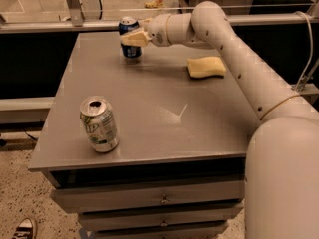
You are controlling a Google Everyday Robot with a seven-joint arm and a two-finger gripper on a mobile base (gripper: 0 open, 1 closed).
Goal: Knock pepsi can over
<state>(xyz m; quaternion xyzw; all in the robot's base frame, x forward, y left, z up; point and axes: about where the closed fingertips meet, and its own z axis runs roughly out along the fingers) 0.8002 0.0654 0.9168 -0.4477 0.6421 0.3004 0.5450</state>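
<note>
The pepsi can [129,51], dark blue with a silver top rim, is held upright just above the far left part of the grey table [149,108]. My gripper [132,37] reaches in from the right on the long white arm and lies across the front of the can's upper half, touching it. The fingers hide the middle of the can.
A silver-and-green can [98,124] with a dented top stands upright near the table's front left. A yellow sponge [206,66] lies at the far right. The table has drawers below its front edge. A metal rail runs behind the table. A shoe [24,229] shows on the floor at the bottom left.
</note>
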